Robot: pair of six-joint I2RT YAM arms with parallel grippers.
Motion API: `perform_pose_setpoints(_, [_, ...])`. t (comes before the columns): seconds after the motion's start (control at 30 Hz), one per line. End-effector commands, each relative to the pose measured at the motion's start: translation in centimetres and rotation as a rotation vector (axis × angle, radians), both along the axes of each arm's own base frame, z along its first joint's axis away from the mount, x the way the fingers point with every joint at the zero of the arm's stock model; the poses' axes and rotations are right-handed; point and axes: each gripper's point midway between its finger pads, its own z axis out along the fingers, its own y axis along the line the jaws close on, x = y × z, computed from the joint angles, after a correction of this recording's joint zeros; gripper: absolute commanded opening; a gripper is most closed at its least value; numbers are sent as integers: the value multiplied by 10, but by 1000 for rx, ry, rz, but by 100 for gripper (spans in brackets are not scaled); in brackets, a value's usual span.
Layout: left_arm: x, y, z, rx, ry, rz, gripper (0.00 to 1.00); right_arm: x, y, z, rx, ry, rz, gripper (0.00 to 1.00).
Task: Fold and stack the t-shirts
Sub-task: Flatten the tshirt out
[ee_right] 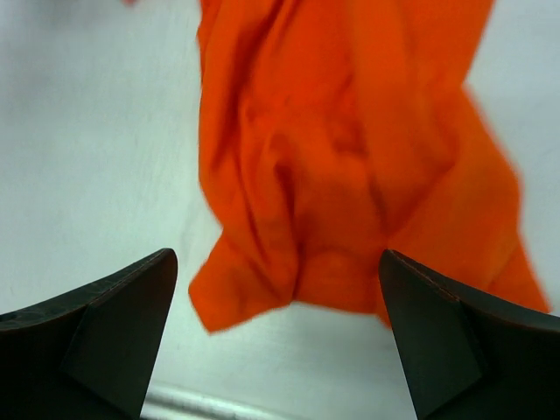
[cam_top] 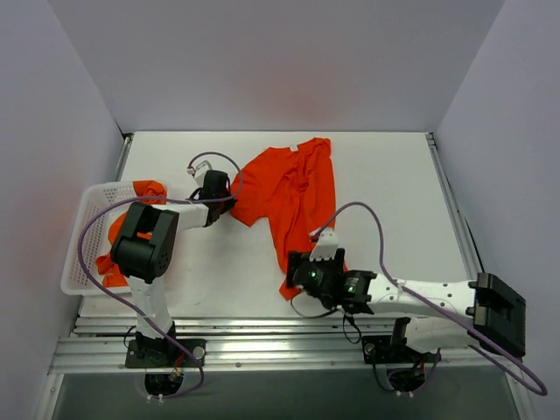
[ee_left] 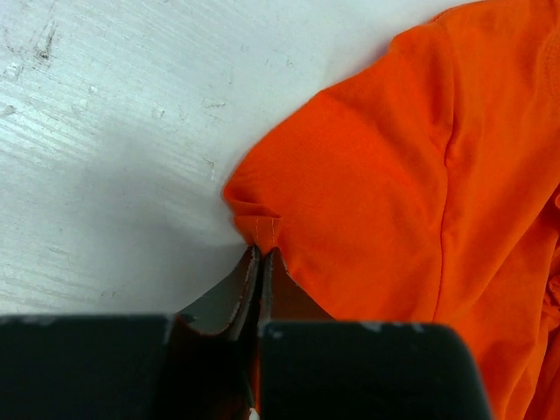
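The left fingers [ee_left: 229, 306] are pinched tight on the sleeve hem of a crumpled orange t-shirt [cam_top: 289, 192] lying in the middle of the desk [cam_top: 394, 175]. The right fingers [ee_right: 105, 332] stand wide apart, holding nothing, at its bunched near end. A second t-shirt [cam_top: 150, 190] sits in the white basket [cam_top: 83, 236] at left.

Matt cloth, hard plastic
Shirt [ee_left: 394, 175] thin, matt, creased; surface [ee_left: 105, 131] faintly ribbed (a few scratches); basket [cam_top: 79, 236] perforated white plastic.
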Motion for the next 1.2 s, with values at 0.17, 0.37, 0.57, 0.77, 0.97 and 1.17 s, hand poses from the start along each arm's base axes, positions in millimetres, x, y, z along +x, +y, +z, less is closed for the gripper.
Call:
perform_pose_setpoints(0.17, [-13, 14, 5, 35, 34, -27, 2, -66, 43, -81, -65, 135, 37, 95])
perform_pose_setpoints(0.37, [-22, 24, 3, 39, 38, -24, 2, -74, 42, -98, -57, 153, 5, 95])
perform_pose_setpoints(0.57, [-25, 27, 2, 38, 40, -26, 2, -66, 38, -92, -54, 122, -23, 95])
perform_pose_setpoints(0.77, [-27, 29, 4, 39, 38, -22, 2, -62, 42, -96, -83, 115, -21, 86])
perform_pose_setpoints(0.97, [-29, 35, -1, 47, 47, -14, 2, -64, 50, -110, -79, 150, 12, 48])
perform_pose_setpoints(1.17, [-29, 38, -2, 51, 52, -10, 2, -64, 45, -116, -90, 160, 8, 7])
